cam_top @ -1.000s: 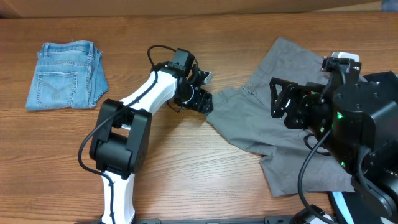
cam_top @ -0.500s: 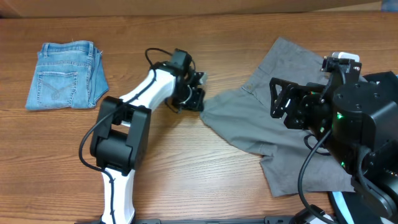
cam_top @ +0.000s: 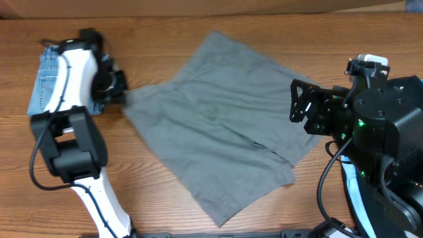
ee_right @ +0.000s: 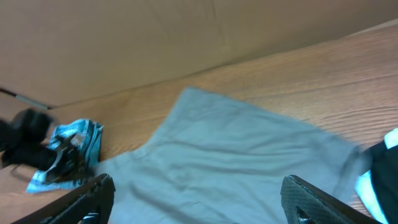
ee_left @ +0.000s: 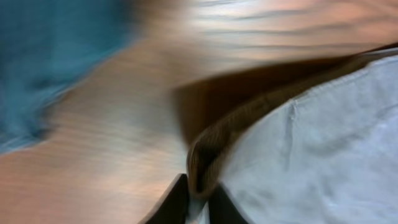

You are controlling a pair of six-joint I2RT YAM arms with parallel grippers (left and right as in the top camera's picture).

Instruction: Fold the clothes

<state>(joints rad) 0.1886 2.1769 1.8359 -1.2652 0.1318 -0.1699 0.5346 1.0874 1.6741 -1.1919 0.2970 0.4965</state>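
The grey-khaki shorts lie spread wide across the middle of the table, and show in the right wrist view. My left gripper is shut on their left edge, next to the folded blue denim shorts. In the blurred left wrist view the fingers pinch a rolled hem of grey cloth. My right gripper is open and empty above the right edge of the shorts; its fingers are spread wide.
The blue denim shorts lie at the far left, partly under my left arm, and show in the right wrist view. A cardboard wall runs along the table's far edge. The right arm's black base fills the right side.
My left gripper has pulled the edge of the grey shorts far to the left, up to the denim shorts. The cloth has spread out flat. The right arm has barely moved.
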